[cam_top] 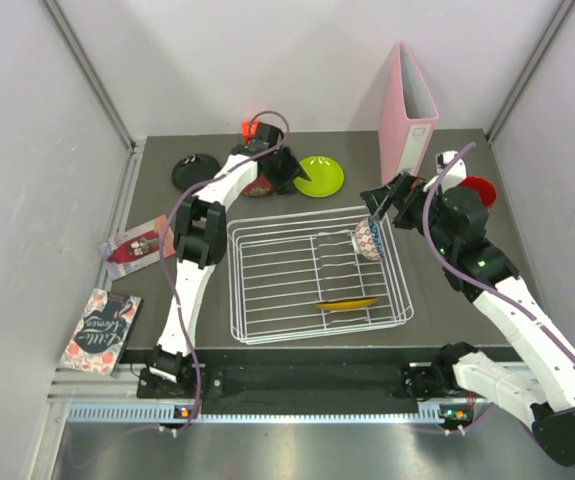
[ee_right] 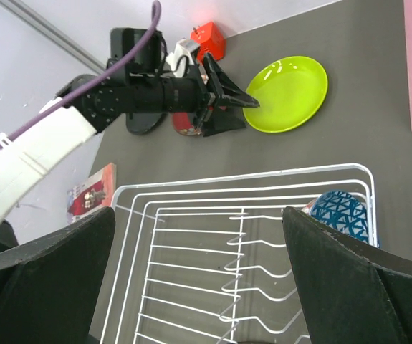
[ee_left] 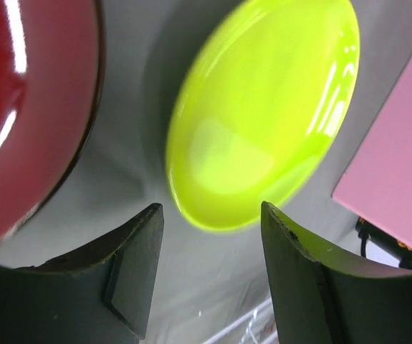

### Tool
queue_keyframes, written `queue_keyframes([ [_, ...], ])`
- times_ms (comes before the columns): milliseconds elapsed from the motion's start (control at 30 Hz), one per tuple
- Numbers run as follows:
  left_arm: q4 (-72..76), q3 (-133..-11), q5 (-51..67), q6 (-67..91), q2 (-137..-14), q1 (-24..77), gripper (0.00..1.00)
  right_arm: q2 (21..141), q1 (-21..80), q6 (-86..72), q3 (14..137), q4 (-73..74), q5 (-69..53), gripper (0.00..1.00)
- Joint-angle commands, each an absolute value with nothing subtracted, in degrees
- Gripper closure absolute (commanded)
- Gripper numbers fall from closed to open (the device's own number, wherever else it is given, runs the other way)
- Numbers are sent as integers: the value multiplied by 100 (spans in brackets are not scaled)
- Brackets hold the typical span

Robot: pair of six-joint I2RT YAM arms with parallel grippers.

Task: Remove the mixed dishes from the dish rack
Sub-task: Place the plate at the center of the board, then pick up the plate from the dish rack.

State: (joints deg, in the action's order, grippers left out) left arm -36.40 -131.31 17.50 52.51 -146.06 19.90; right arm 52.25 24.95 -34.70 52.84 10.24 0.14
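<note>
The white wire dish rack [cam_top: 233,285] sits mid-table. A gold patterned plate [cam_top: 347,303] lies in its front part. A blue-white bowl [cam_top: 370,240] leans at its right side [ee_right: 342,211]. Behind the rack, on the table, are a lime green plate [cam_top: 319,176], a dark red plate [cam_top: 260,186] and a black plate [cam_top: 195,170]. My left gripper [cam_top: 295,172] is open and empty, low between the dark red plate [ee_left: 26,107] and the green plate [ee_left: 263,115]. My right gripper [cam_top: 382,205] hangs open above the rack's [ee_right: 191,193] back right corner, near the bowl.
A pink binder [cam_top: 407,115] stands upright at the back right, with a red cup [cam_top: 477,190] beside it. A small orange-red cube [cam_top: 262,128] sits at the back behind the left gripper. Two books [cam_top: 102,330] lie at the table's left edge.
</note>
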Motion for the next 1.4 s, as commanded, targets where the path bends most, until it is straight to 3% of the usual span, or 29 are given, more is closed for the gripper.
queue_keyframes([
  [0, -3402, -12938, 1784, 5177, -13641, 1942, 39, 5115, 2487, -3533, 5221, 782, -114, 0],
  [233, -2918, -12946, 2276, 5257, -12948, 1995, 40, 4887, 2487, -3560, 5203, 861, -35, 0],
  [367, -2761, -12649, 1935, 4476, -11835, 2284, 37, 4790, 2487, -3507, 5291, 1010, 281, 0],
  [467, -2585, -11771, 1372, 3614, -10761, 2706, 1, 4711, 2496, -3507, 5291, 1133, 588, 0],
  [600, -1620, -9491, 1020, 2692, -9319, 3486, 1, 4448, 2496, -3594, 5064, 1038, 861, 0],
  [733, -1538, -8018, 238, 920, -8037, 4595, 1, 4193, 2487, -3665, 4825, 616, 870, 0],
  [867, -1634, -6657, 228, 256, -7288, 5202, 1, 4192, 2487, -3665, 4808, 624, 905, 0],
  [1100, -1284, -5239, 1248, -491, -6074, 5546, 3, 4394, 2479, -3814, 4799, 580, 713, 0],
  [1233, -1186, -4992, 1571, -870, -6230, 5598, 12, 4482, 2487, -3902, 4772, 562, 589, 0],
  [1367, -915, -4800, 1749, -1010, -6460, 5756, 14, 4447, 2487, -3859, 4729, 615, 606, 0],
])
